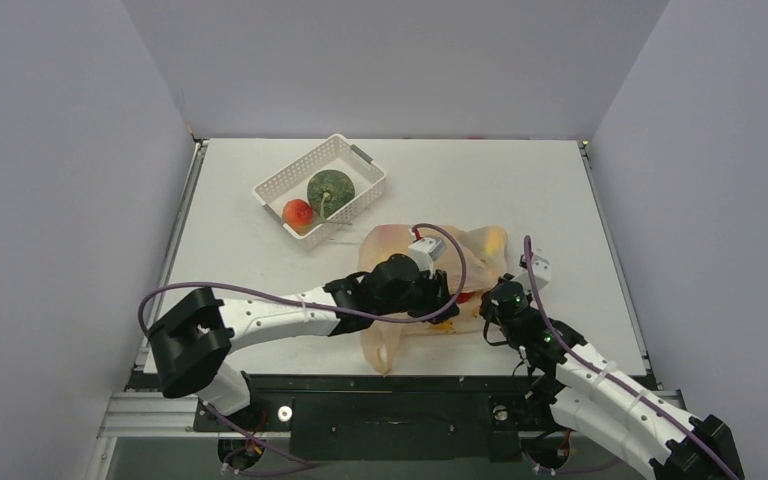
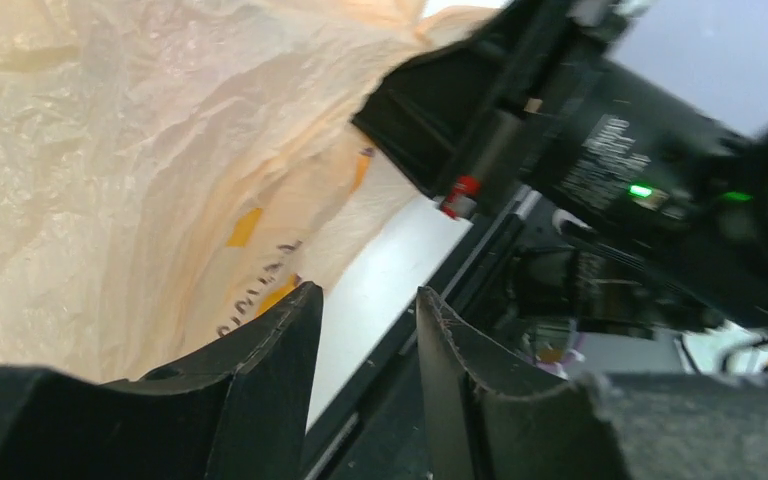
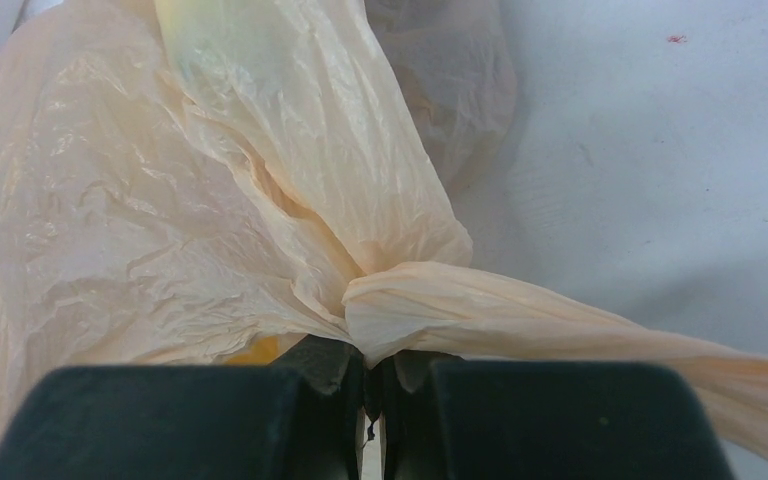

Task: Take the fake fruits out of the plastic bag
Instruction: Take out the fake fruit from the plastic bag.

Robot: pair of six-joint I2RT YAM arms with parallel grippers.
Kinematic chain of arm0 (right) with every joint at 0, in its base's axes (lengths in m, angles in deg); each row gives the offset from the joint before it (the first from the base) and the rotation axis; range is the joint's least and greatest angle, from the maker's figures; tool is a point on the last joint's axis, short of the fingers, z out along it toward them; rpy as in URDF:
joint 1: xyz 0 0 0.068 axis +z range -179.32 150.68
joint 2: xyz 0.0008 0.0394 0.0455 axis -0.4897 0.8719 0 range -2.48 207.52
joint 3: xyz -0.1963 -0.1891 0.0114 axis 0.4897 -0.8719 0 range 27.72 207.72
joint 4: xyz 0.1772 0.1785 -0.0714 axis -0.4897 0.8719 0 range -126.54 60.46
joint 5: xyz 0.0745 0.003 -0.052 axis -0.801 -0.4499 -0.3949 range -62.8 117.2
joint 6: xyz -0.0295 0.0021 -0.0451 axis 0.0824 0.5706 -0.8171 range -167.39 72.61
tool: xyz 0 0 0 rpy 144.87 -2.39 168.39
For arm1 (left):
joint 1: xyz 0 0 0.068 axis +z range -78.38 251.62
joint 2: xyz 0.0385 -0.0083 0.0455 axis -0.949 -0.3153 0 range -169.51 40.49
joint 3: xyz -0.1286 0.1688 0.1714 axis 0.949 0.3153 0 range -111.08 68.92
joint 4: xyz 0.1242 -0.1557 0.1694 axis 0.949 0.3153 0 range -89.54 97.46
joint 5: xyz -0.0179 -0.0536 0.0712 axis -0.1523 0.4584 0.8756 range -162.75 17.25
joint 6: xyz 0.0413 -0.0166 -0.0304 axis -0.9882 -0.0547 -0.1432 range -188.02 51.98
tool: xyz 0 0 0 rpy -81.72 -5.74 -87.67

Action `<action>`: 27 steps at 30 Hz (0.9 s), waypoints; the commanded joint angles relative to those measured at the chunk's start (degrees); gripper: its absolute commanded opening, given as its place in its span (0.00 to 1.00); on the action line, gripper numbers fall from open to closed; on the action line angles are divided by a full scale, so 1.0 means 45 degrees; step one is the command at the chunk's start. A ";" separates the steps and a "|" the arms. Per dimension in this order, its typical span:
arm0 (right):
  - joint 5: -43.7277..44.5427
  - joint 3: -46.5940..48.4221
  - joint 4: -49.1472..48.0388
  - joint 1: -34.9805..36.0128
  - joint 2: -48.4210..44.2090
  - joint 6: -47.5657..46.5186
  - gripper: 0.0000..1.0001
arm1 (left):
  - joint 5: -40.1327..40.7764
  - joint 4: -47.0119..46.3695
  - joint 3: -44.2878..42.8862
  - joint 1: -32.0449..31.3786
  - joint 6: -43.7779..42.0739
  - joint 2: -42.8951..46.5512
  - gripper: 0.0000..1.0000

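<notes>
Top external view: the plastic bag (image 1: 415,250) lies crumpled on the table (image 1: 550,190) near the front edge, and both arms meet over its near side. The left gripper (image 1: 448,292) reaches across the bag from the left. The right gripper (image 1: 487,303) comes at its right edge. A yellow fruit (image 1: 497,241) shows through the film at the bag's far right corner. Beyond the bag stands a white basket (image 1: 278,182) holding a green melon (image 1: 329,188) and a red apple (image 1: 298,212).

Left wrist view: the left gripper (image 2: 365,345) has its jaws partly apart with nothing between them. Only a strip of table (image 2: 390,270) and the dark front edge show in the gap. The bag (image 2: 110,180) billows just beside the left-hand finger (image 2: 260,380), and I cannot tell whether they touch.

Right wrist view: the right gripper (image 3: 372,385) is closed tight, pinching a gathered fold of the bag (image 3: 210,220) right at its fingertips. One twisted strand of film trails off to the right over the table (image 3: 660,130).
</notes>
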 commanded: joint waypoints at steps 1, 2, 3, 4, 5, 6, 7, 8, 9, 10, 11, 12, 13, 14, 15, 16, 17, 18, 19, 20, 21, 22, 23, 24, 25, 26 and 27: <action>0.0364 0.0259 0.0192 0.0278 -0.0377 0.0401 0.00 | 0.1723 -0.1264 -0.0157 -0.0059 -0.0218 -0.0809 0.36; 0.0384 0.0264 0.0196 0.0341 -0.0595 0.0418 0.00 | 0.1890 -0.1312 -0.0169 -0.0058 -0.0267 -0.1068 0.35; 0.0439 0.0274 0.0214 0.0352 -0.0830 0.0431 0.00 | 0.1979 -0.1339 -0.0182 -0.0058 -0.0330 -0.1180 0.34; 0.0451 0.0297 0.0207 0.0360 -0.0931 0.0455 0.00 | 0.2037 -0.1497 -0.0162 -0.0058 -0.0422 -0.1400 0.34; 0.0475 0.0291 0.0192 0.0380 -0.1105 0.0469 0.00 | 0.2043 -0.1697 -0.0136 -0.0067 -0.0418 -0.1512 0.34; 0.0469 0.0291 0.0186 0.0396 -0.1166 0.0499 0.00 | 0.2058 -0.1796 -0.0129 -0.0065 -0.0356 -0.1722 0.34; 0.0465 0.0278 0.0187 0.0418 -0.1276 0.0510 0.00 | 0.2093 -0.1855 -0.0158 -0.0059 -0.0326 -0.1858 0.32; 0.0474 0.0264 0.0174 0.0459 -0.1330 0.0528 0.00 | 0.2148 -0.1865 -0.0208 -0.0049 -0.0187 -0.2121 0.31; 0.0471 0.0236 0.0164 0.0504 -0.1429 0.0525 0.00 | 0.2148 -0.1784 -0.0387 -0.0026 -0.0105 -0.2292 0.30; 0.0490 0.0231 0.0153 0.0521 -0.1475 0.0513 0.00 | 0.2274 -0.1722 -0.0588 -0.0022 0.0035 -0.2596 0.30; 0.0496 0.0208 0.0159 0.0568 -0.1568 0.0507 0.00 | 0.2599 -0.1548 -0.0687 -0.0010 0.0094 -0.2725 0.30; 0.0511 0.0188 0.0170 0.0582 -0.1612 0.0503 0.00 | 0.2832 -0.1457 -0.0893 -0.0004 0.0177 -0.2948 0.30; 0.0526 0.0158 0.0178 0.0583 -0.1690 0.0493 0.00 | 0.3256 -0.1199 -0.1015 0.0005 0.0194 -0.3057 0.30; 0.0548 0.0144 0.0180 0.0590 -0.1722 0.0485 0.00 | 0.3463 -0.1039 -0.1297 0.0022 0.0217 -0.3261 0.30; 0.0554 0.0084 0.0190 0.0605 -0.1771 0.0494 0.00 | 0.3775 -0.0816 -0.1422 0.0060 0.0188 -0.3360 0.30; 0.0603 0.0067 0.0256 0.0610 -0.1792 0.0549 0.00 | 0.3899 -0.0759 -0.1638 0.0079 0.0161 -0.3532 0.31; 0.0621 0.0006 0.0277 0.0610 -0.1852 0.0574 0.00 | 0.4050 -0.0707 -0.1739 0.0104 0.0150 -0.3722 0.32; 0.0645 -0.0021 0.0312 0.0623 -0.1891 0.0632 0.00 | 0.4046 -0.0676 -0.1952 0.0131 0.0161 -0.3815 0.33; 0.0632 -0.0104 0.0315 0.0627 -0.1970 0.0665 0.00 | 0.3965 -0.0623 -0.2052 0.0190 0.0189 -0.3997 0.36; 0.0608 -0.0154 0.0317 0.0632 -0.2077 0.0728 0.00 | 0.3935 -0.0585 -0.2264 0.0203 0.0210 -0.4060 0.39; 0.0614 -0.0249 0.0317 0.0635 -0.2111 0.0749 0.00 | 0.3898 -0.0575 -0.2345 0.0222 0.0216 -0.4151 0.41; 0.0633 -0.0285 0.0342 0.0645 -0.2161 0.0752 0.00 | 0.3892 -0.0583 -0.2470 0.0232 0.0175 -0.4147 0.45; 0.0646 -0.0331 0.0359 0.0653 -0.2173 0.0731 0.00 | 0.3990 -0.0555 -0.2516 0.0224 0.0114 -0.4149 0.48; 0.0665 -0.0316 0.0401 0.0640 -0.2221 0.0714 0.00 | 0.4045 -0.0475 -0.2620 0.0247 0.0114 -0.4135 0.52; 0.0670 -0.0300 0.0427 0.0638 -0.2251 0.0662 0.00 | 0.4047 -0.0433 -0.2733 0.0280 0.0129 -0.4136 0.53; 0.0684 -0.0291 0.0457 0.0636 -0.2294 0.0651 0.00 | 0.3960 -0.0396 -0.2775 0.0344 0.0141 -0.4149 0.54; 0.0719 -0.0286 0.0494 0.0646 -0.2327 0.0637 0.00 | 0.3884 -0.0393 -0.2841 0.0368 0.0140 -0.4130 0.54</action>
